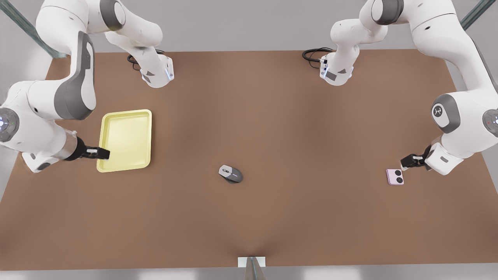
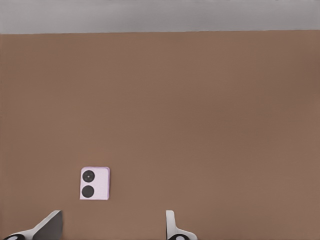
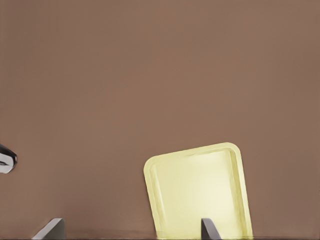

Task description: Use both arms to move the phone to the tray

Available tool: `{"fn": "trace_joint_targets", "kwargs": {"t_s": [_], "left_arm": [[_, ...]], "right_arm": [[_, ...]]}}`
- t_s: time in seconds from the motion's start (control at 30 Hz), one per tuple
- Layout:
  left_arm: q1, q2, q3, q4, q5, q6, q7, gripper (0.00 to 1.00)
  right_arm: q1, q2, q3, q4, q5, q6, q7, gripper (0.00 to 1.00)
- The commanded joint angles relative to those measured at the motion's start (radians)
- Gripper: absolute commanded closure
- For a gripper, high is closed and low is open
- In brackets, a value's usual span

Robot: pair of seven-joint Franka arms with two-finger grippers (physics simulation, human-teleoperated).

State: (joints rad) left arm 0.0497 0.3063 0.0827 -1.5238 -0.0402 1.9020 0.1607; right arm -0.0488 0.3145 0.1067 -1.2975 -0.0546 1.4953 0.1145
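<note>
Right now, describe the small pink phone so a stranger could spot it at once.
On the brown table, look toward the front view's right edge, just below the left gripper, whose fingers are open. There lies the phone, a flat, pale pink, nearly square slab; unlike the rounded grey computer mouse mid-table, it bears two black circles.

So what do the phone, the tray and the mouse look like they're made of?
Phone: smooth pale pink slab, probably matte plastic or coated metal; even colour, two glossy black circles.
Tray: pale yellow, likely moulded plastic; rounded corners, one-piece raised rim, soft sheen.
Mouse: grey, probably plastic; a lighter and a darker shell part.
This is a render, so these are guesses.
</note>
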Motion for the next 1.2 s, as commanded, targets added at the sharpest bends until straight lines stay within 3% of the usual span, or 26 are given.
{"fn": "trace_joint_targets", "kwargs": {"t_s": [0.0,0.17,0.3,0.47,0.77,1.17], "left_arm": [[-0.001,-0.001,0.000,0.001,0.003,0.037,0.066,0.00],[0.001,0.037,-0.006,0.051,-0.003,-0.054,0.042,0.00],[0.007,0.172,0.098,0.054,0.008,0.031,0.098,0.00],[0.010,0.327,0.129,0.057,0.008,0.164,0.128,0.00],[0.010,0.287,0.126,-0.110,-0.093,0.279,0.312,0.00],[0.038,0.402,0.135,-0.098,-0.055,0.445,0.369,0.00]], "right_arm": [[0.004,-0.049,0.004,-0.095,-0.028,0.266,-0.145,0.00],[0.010,0.009,0.001,-0.045,-0.025,0.263,-0.142,0.00],[0.001,0.034,-0.007,-0.019,-0.025,0.267,-0.141,0.00],[0.000,0.057,-0.007,-0.013,-0.025,0.270,-0.154,0.00],[-0.036,0.075,-0.018,-0.014,-0.019,0.260,-0.199,0.00],[-0.048,0.103,-0.019,-0.013,-0.019,0.269,-0.200,0.00]]}}
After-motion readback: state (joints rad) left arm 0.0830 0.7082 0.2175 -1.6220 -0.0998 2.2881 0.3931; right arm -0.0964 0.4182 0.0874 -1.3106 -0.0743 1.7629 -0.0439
